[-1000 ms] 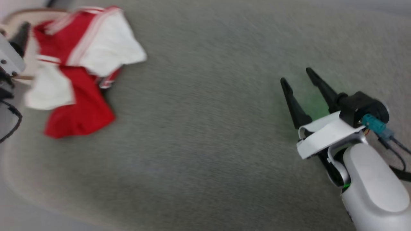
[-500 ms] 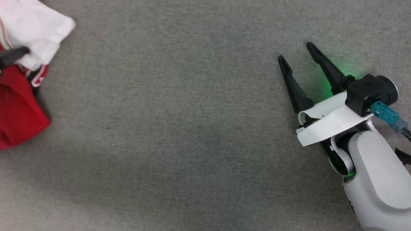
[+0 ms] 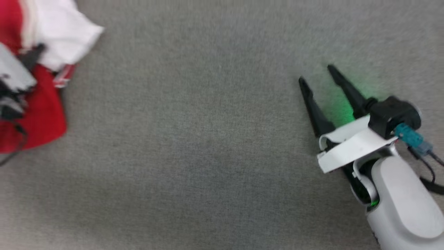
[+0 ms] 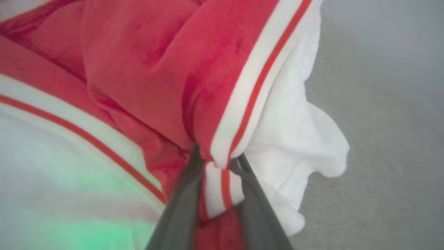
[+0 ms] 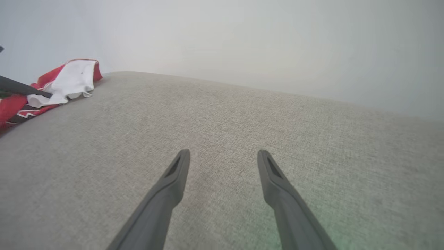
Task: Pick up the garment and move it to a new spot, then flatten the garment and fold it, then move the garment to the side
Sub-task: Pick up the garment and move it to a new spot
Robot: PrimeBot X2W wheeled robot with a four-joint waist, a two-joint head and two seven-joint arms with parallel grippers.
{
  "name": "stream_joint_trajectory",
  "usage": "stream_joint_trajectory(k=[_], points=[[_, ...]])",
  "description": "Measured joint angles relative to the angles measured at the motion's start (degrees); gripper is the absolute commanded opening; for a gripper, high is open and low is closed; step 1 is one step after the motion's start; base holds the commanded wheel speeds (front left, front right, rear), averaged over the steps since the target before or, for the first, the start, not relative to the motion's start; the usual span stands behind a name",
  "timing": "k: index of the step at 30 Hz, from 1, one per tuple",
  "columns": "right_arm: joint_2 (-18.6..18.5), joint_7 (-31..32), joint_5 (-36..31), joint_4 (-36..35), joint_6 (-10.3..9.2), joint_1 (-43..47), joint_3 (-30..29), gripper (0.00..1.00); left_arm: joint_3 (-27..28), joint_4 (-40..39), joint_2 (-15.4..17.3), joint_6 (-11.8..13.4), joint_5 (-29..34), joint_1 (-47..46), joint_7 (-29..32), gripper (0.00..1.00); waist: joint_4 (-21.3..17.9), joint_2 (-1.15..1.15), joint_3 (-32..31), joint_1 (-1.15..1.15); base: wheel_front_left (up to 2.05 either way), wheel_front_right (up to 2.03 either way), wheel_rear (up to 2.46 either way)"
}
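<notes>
Grasping seems done, all else remains: the left pincer point(image 4: 218, 163) clenches the striped trim point(image 4: 222, 189) of the crumpled garment point(image 3: 45, 114) near the left edge of the grey fabric surface point(image 3: 208, 146), while the right pincer point(image 3: 315, 74) stands spread and empty.

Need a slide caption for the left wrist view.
Left gripper pinching the striped trim of the crumpled red jersey with white sleeves, with the grey woven fabric surface at right.

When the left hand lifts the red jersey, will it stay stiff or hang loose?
Probably floppy: the garment lies in soft folds. Pinched at one edge only by the left hand, it will likely drape and trail.
</notes>
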Motion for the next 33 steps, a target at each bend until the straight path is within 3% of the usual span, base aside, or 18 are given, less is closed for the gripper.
stream_joint_trajectory(k=[6,13,22,27,33], points=[[0.89,-1.72,1.89,2.52,0.00,2.40,-1.46,1.00,-3.20,-8.27,2.01,-0.15,-3.68,0.44,-3.03,0.00,0.69,0.00,-6.70,0.00,0.00,0.00,0.00],[2.40,-3.49,4.02,4.67,0.00,6.21,-3.61,1.00,-13.15,-19.71,1.25,-0.15,-4.33,-1.04,-1.07,0.00,0.64,0.00,-13.98,0.00,0.00,0.00,0.00],[2.97,-4.91,4.95,3.98,0.00,9.89,-12.04,1.00,-26.24,-34.19,-2.97,-0.21,-7.01,-4.39,5.69,0.00,-4.03,0.00,-18.45,0.00,0.00,0.00,0.00],[3.30,-5.28,5.05,2.02,0.00,11.30,-18.23,1.00,-32.29,-35.52,-5.63,-0.21,-6.90,-5.62,6.68,0.00,-7.91,0.00,-18.12,0.00,0.00,0.00,0.00],[4.82,-5.36,5.22,-0.70,-0.01,13.45,-23.36,1.00,-39.62,-29.84,-11.16,-0.21,-6.87,-4.59,6.62,0.00,-12.07,0.00,-15.92,0.00,0.00,0.00,0.00]])
